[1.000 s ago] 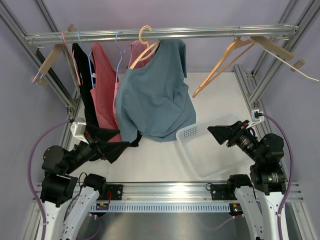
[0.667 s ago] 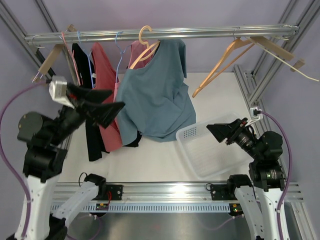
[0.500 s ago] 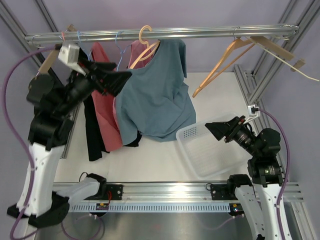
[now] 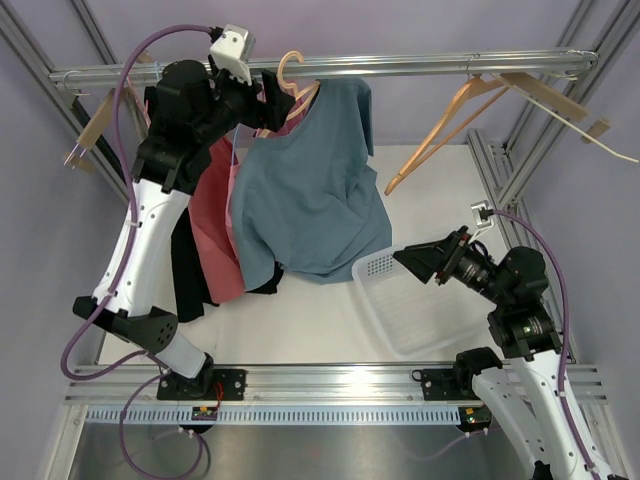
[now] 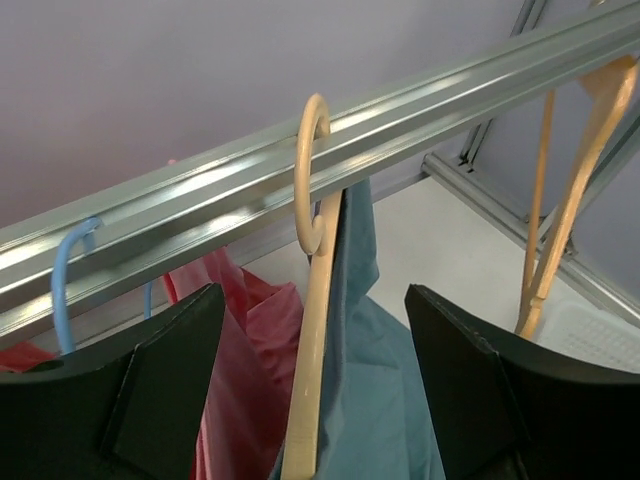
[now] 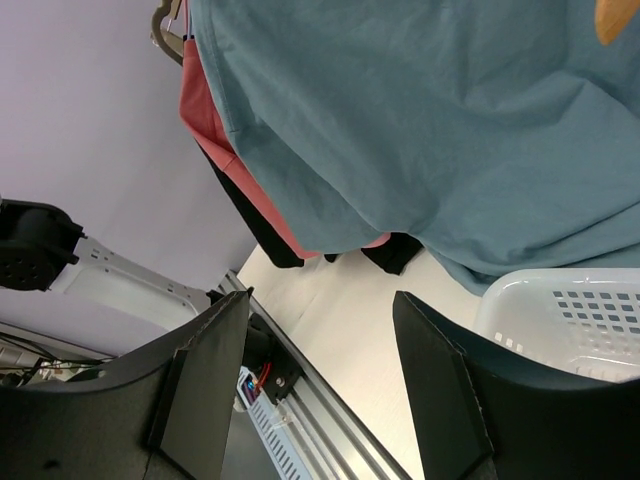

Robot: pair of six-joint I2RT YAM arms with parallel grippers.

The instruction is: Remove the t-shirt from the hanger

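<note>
Top external view: the metal rail (image 4: 430, 64) spans the back, with several garments hanging from it.
T-shirt: the blue t-shirt (image 4: 310, 190) hangs off the wooden hanger, bunched toward one shoulder, its hem just above the white basket (image 4: 400, 300).
Handling: probably soft, light and limp; it should drape and stretch, and the collar may snag. Best gripped at the shoulder fabric beside the hanger.
Hanger: the wooden hanger (image 5: 308, 390) looks stiff and is hooked over the rail.
Left gripper (image 5: 312, 292): jaws apart, straddling the hanger neck, gripping nothing.
Right gripper (image 6: 322, 300): low near the basket, jaws apart, empty, facing the shirt's lower half.
</note>
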